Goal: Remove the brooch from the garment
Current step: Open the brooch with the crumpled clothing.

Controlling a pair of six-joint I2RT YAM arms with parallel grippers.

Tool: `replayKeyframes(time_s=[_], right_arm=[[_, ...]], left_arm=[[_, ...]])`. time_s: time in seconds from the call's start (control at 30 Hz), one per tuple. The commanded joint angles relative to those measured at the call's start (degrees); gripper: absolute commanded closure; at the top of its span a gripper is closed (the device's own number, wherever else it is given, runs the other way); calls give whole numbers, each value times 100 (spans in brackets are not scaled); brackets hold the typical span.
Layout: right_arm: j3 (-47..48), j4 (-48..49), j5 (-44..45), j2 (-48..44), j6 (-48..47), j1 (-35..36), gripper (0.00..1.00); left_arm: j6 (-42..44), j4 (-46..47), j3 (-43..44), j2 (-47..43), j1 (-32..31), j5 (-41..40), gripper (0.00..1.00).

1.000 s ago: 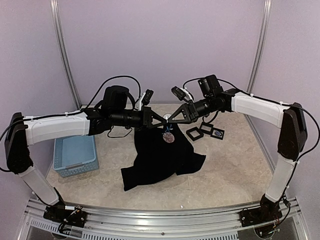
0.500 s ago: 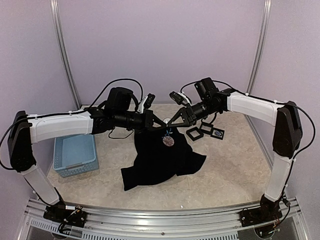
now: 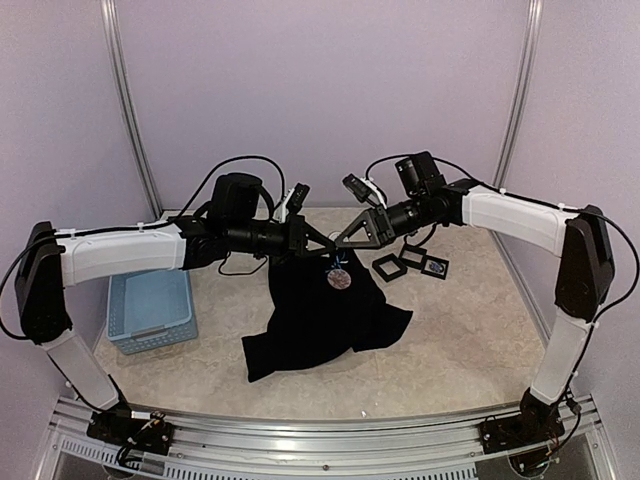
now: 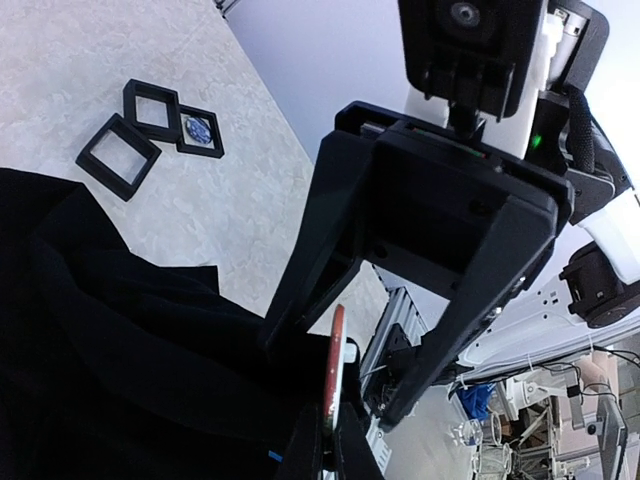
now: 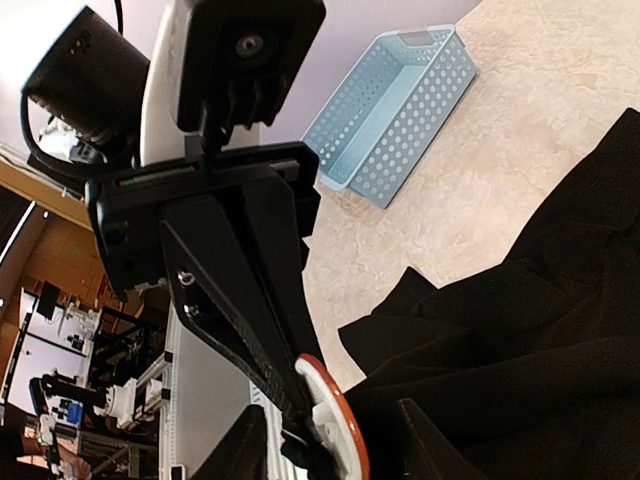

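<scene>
On table [image 3: 450, 340] middle, garment [image 3: 320, 310] lies below left gripper [image 3: 320, 247], clenched on brooch. Brooch [image 3: 338, 277] off, hangs from left gripper. Right gripper [image 3: 339, 243] close by, fingers apart, holding nothing. Removal done.

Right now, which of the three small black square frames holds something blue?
The frame farthest from the garment: a blue piece sits inside it; the other two show only bare table.

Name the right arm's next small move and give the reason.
Probably draw the right fingers back from the round orange-rimmed brooch: they stand open well above the black cloth garment, the left fingers pinch the brooch, and the cloth lies on the table.
</scene>
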Motion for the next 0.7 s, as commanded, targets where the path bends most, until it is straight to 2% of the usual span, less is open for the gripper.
replayKeyframes(time_s=[0.0,0.17,0.33,0.43,0.67], right_arm=[[-228,593,10,-539,110,-49,47],[-479,1022,-40,-944,331,-251,32],[-805,1317,45,-1162,522,-523,28],[-902,1184,81,-1111,465,-559,32],[-799,621,128,-899,47,-551,48]], left_arm=[[-101,390,-141,-8,81,274,100],[-96,419,-195,10,103,281,100],[-104,566,-245,-5,103,337,100],[-115,703,-303,-49,99,397,100],[-102,794,-282,-98,86,521,100]])
